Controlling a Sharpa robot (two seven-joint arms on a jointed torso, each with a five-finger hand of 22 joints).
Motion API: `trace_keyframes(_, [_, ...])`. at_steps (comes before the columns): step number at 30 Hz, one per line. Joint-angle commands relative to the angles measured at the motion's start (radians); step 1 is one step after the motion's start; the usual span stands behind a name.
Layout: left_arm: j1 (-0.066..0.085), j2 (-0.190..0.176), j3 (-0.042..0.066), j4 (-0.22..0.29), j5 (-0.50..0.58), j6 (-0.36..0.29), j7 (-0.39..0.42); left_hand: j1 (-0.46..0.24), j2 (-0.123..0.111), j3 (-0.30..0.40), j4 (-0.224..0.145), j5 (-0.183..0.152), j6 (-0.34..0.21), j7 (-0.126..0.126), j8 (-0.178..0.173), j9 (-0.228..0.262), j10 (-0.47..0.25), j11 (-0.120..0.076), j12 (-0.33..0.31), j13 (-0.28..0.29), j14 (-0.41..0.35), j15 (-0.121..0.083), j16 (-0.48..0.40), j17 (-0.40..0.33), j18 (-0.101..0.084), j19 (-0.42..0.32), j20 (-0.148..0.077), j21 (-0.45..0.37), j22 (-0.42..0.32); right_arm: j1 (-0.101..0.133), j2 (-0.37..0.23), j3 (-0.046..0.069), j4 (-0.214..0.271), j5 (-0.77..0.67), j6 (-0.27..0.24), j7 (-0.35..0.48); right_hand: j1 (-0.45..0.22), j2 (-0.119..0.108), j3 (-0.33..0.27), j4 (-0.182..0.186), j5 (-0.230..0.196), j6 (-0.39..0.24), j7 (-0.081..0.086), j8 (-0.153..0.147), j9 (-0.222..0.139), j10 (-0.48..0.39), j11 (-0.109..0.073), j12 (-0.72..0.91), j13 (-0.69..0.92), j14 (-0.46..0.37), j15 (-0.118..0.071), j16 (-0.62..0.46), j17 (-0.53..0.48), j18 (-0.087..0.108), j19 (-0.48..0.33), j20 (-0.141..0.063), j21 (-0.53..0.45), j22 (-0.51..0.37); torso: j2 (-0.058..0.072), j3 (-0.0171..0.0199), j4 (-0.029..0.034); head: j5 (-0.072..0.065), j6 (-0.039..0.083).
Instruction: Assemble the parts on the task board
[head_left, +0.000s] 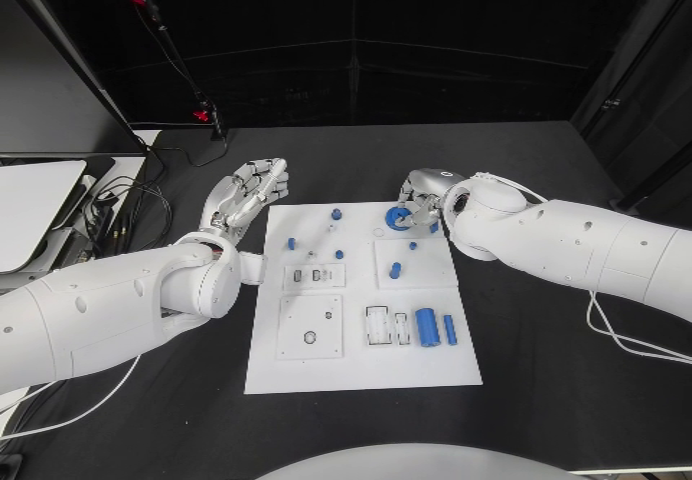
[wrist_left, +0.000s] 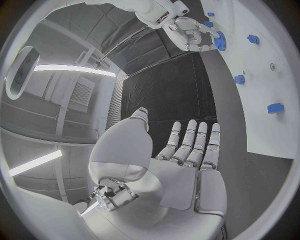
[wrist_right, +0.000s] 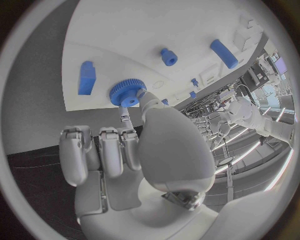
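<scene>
A black matte table (head_left: 548, 330) stands before dark curtained walls, with cables (head_left: 123, 205) trailing off its left side next to a pale side surface (head_left: 29, 225). In the middle of the table lies the white rectangular task board (head_left: 361, 375), bearing small blue parts and a few raised white blocks.

At the board's far right corner sits a blue toothed gear wheel (head_left: 397, 219). The silver right hand (head_left: 426, 205) rests there, and in the right wrist view its thumb tip and one finger touch the rim of the gear (wrist_right: 127, 94) while the remaining fingers (wrist_right: 100, 150) curl in together; the gear stands on the board, pinched lightly at its edge.

The silver left hand (head_left: 248, 192) hovers over the bare table just beside the board's far left corner, its fingers (wrist_left: 194, 145) stretched out straight and close together, holding nothing.

Near the board's right edge lie a blue cylinder (head_left: 428, 326) and a slimmer blue bar (head_left: 450, 330) side by side. Small blue pegs (head_left: 336, 214) stand further up.
</scene>
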Motion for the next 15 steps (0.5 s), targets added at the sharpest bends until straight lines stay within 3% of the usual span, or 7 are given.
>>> trace_keyframes(1, [0.001,-0.002,0.001,0.002,-0.008,0.008,0.196,0.002,0.011,-0.006,0.0,0.007,-0.001,0.16,0.007,-0.001,-0.005,0.002,0.006,-0.001,-0.006,-0.002,0.004,-0.001,0.019,-0.007,0.0,0.004,0.001,-0.001,-0.002,-0.001,0.004,-0.012,-0.062,0.022,0.006,0.015,0.006,-0.006,0.006,0.058,-0.037,0.001,0.001,0.104,-0.001,0.002,0.263,0.106,-0.004,0.002,0.263,-0.007,0.102,-0.006,0.003,0.263,0.0,0.0,0.0005,0.001,0.0])
trace_keyframes(10, [0.002,-0.002,0.001,0.002,-0.008,0.009,0.196,0.002,0.011,-0.006,0.0,0.007,-0.001,0.16,0.007,-0.001,-0.005,0.002,0.006,-0.001,-0.006,-0.002,0.004,-0.001,0.019,-0.007,0.0,0.004,0.001,-0.001,-0.021,0.0,0.04,0.06,-0.216,0.094,0.008,0.013,0.01,-0.014,0.011,0.078,-0.031,-0.009,-0.002,0.104,0.004,0.002,0.263,0.106,0.0,0.002,0.263,-0.007,0.102,-0.004,0.003,0.263,0.0,-0.0001,-0.0001,0.005,0.003])
trace_keyframes(15, [0.002,-0.001,0.001,0.0,-0.008,0.009,0.195,0.002,0.011,-0.006,0.0,0.007,-0.001,0.16,0.007,-0.001,-0.005,0.002,0.006,-0.001,-0.006,-0.002,0.004,-0.001,0.019,-0.007,0.0,0.004,0.001,0.001,-0.04,0.001,0.079,0.086,-0.238,0.098,0.009,0.013,0.011,-0.016,0.013,0.082,-0.031,-0.012,-0.003,0.104,0.004,0.002,0.263,0.106,0.0,0.002,0.263,-0.007,0.102,-0.004,0.003,0.263,0.0,-0.0008,0.0002,0.007,0.001])
